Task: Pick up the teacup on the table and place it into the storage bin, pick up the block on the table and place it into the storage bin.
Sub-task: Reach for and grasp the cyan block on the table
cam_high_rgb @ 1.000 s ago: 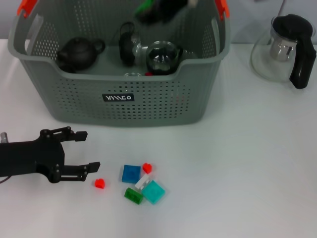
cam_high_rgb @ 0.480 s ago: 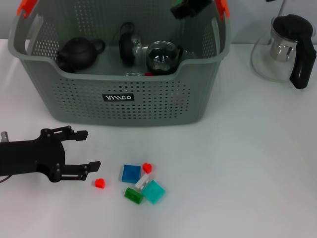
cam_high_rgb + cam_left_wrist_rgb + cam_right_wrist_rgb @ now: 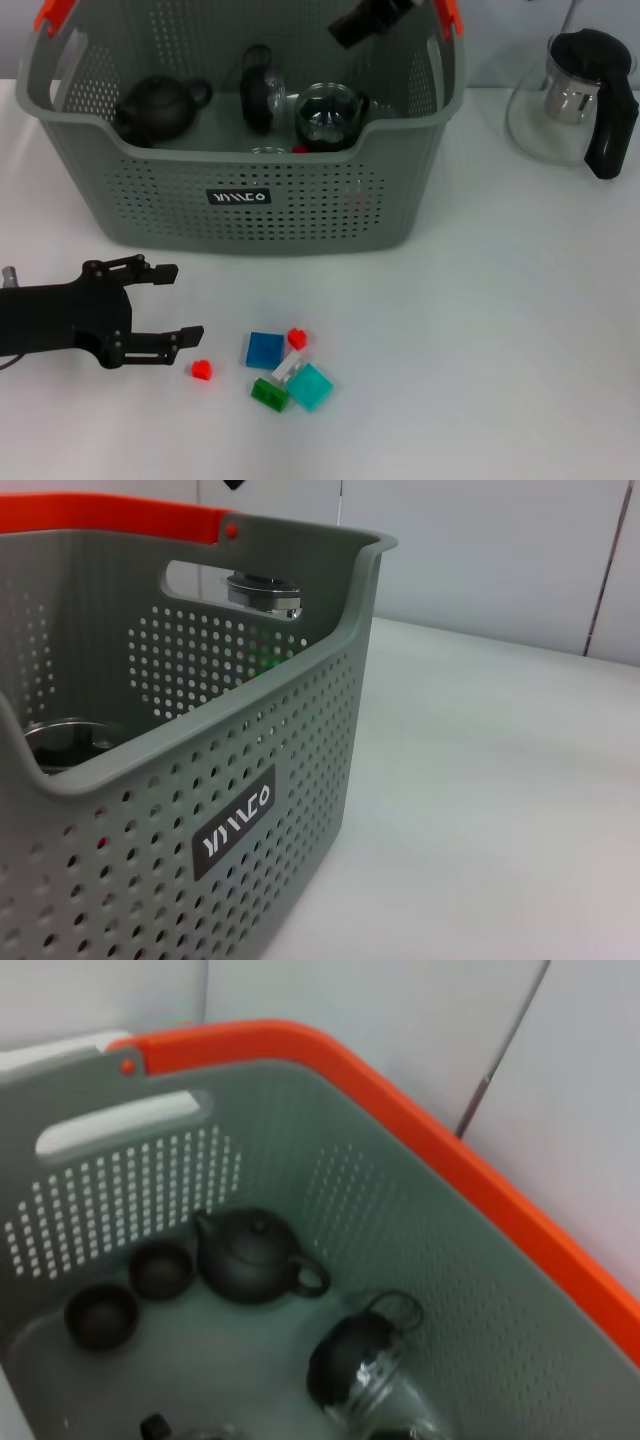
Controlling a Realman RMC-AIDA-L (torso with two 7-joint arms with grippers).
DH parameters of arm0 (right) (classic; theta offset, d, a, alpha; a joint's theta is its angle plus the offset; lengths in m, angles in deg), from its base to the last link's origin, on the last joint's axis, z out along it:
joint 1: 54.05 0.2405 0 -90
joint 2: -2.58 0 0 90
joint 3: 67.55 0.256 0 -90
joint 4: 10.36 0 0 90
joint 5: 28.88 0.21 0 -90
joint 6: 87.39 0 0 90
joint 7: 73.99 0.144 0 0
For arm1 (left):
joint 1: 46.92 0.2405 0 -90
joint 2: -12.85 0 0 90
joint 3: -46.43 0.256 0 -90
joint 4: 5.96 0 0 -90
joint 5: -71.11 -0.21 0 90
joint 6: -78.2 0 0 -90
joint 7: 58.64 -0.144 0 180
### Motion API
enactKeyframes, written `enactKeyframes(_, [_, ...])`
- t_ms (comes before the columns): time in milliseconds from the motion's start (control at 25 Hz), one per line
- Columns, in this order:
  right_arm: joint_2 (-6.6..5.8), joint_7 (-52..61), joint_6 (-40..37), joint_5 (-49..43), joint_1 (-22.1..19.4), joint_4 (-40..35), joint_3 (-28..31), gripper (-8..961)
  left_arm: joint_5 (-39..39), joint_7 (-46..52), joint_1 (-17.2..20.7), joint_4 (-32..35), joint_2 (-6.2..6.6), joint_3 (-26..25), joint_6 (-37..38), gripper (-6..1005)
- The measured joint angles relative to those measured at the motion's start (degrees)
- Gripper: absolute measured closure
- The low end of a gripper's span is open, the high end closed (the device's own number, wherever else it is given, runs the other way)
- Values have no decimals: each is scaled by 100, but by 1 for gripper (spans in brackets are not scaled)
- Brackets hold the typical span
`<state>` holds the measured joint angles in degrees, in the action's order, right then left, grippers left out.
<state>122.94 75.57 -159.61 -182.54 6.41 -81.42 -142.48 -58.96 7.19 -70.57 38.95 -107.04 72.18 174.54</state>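
White bench [image 3: 500, 330] carries the storage bin [image 3: 250, 190] at the back, its long axis running left to right and its label facing the robot. Left gripper [image 3: 170, 305] hovers low over the bench, fingers spread wide and holding nothing, pointing at a small red block [image 3: 202, 370] just beside it. Right gripper [image 3: 370, 18] hovers over the bin's far right corner; I cannot tell its state.

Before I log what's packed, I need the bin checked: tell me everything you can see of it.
The bin is a large grey-green perforated plastic basket with orange handle clips and cut-out grips at both ends, plus a small black label with white lettering on its front wall. It stands upright on the white table. Inside lie a dark teapot, two small dark cups and glass vessels. The right gripper hangs over its far rim.
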Motion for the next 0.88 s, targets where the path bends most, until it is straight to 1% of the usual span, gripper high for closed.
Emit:
enactKeyframes(40, [5, -3, -34, 67, -36, -116, 0, 332, -1, 0, 1, 0, 0, 0, 0, 126])
enactKeyframes(120, [2, -47, -141, 322, -138, -366, 1, 242, 0, -1, 1, 0, 0, 0, 0, 126])
enactKeyframes(240, [-22, -260, -449, 1083, -427, -917, 85, 106, 0, 0, 2, 0, 0, -1, -1, 126])
enactKeyframes(480, [-22, -719, -1348, 2368, -1135, -1975, 351, 9, -1, -1, 15, -1, 3, 0, -1, 126])
enactKeyframes(640, [-23, -1085, -2207, 2801, -1539, -2321, 402, 19, -19, -1, 19, -1, 8, 0, -3, 126])
enactKeyframes(760, [-20, -1135, -2914, 2907, -1667, -2361, 409, 24, -36, -1, 17, -1, 13, 0, -4, 126])
enactKeyframes(880, [-7, -828, -3439, 2886, -1724, -2342, 291, 26, -37, -1, 9, -1, 18, 0, -3, 126])
